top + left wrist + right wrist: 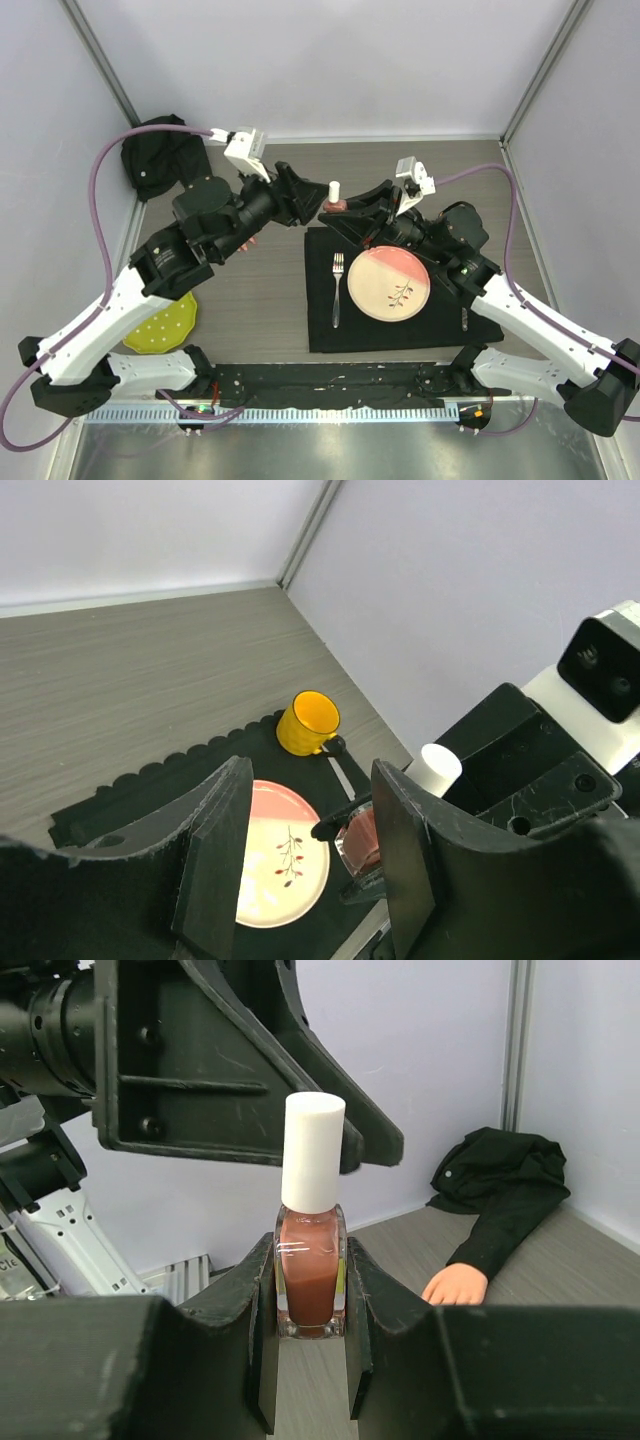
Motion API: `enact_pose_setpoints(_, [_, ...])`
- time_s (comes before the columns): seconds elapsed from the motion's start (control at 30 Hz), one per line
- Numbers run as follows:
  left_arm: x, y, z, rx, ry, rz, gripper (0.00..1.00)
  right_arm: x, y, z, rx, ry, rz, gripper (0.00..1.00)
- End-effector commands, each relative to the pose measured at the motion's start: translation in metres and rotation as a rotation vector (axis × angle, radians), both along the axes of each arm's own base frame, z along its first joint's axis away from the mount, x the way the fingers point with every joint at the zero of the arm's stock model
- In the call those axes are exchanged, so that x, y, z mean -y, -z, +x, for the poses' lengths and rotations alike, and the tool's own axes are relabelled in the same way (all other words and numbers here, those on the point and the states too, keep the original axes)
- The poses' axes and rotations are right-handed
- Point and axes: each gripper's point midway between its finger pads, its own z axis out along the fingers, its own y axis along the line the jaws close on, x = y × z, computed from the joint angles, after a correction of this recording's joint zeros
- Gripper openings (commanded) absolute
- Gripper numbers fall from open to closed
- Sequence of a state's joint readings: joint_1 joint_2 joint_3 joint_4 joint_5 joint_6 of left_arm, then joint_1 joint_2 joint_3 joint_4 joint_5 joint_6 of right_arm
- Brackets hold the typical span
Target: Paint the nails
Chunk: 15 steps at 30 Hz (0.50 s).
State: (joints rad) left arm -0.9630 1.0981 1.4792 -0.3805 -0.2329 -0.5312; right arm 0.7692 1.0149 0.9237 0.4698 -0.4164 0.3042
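Two claws hang close together over the far edge of the black mat [400, 335]. The right claw [310, 1255] pinches a small polish bottle [312, 1285] upright by its glass body, one finger pressed against each side. The white cap [313, 1150] stands clear above the fingers. The left claw [310, 780] is half open with nothing between its fingers. It hangs beside the bottle at the level of the cap, and in its own camera the cap shows just outside one finger [400, 850].

The mannequin hand [455, 1285] lies on the wooden table [270, 290] toward the far left corner, well apart from the bottle. Its black sleeve [500, 1185] is bunched against the wall. The nails are too small to make out, and from above the left arm [150, 280] covers most of the hand.

On the mat are a pink-and-cream plate [390, 285], a fork [337, 290] just beside it, and a yellow cup [308, 723]. A yellow-green dotted dish [160, 325] lies on the table near the left arm.
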Motion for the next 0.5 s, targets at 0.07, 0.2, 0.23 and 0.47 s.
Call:
enact_pose_setpoints(0.07, [0.001,-0.054,-0.016,0.161,0.06,-0.136,0.54,0.006,-0.029,0.001,0.104,0.036,0.052,0.01])
enact_pose_setpoints(0.2, [-0.005,-0.054,-0.019,0.168,0.057,-0.148,0.53,0.007,-0.029,0.002,0.096,0.042,0.056,0.01])
enact_pose_setpoints(0.23, [-0.007,-0.054,-0.02,0.166,0.053,-0.152,0.53,0.007,-0.029,0.002,0.095,0.041,0.058,0.01])
enact_pose_setpoints(0.47, [-0.017,-0.06,-0.032,0.227,0.08,-0.189,0.55,0.009,-0.03,0.003,0.087,0.053,0.06,0.01])
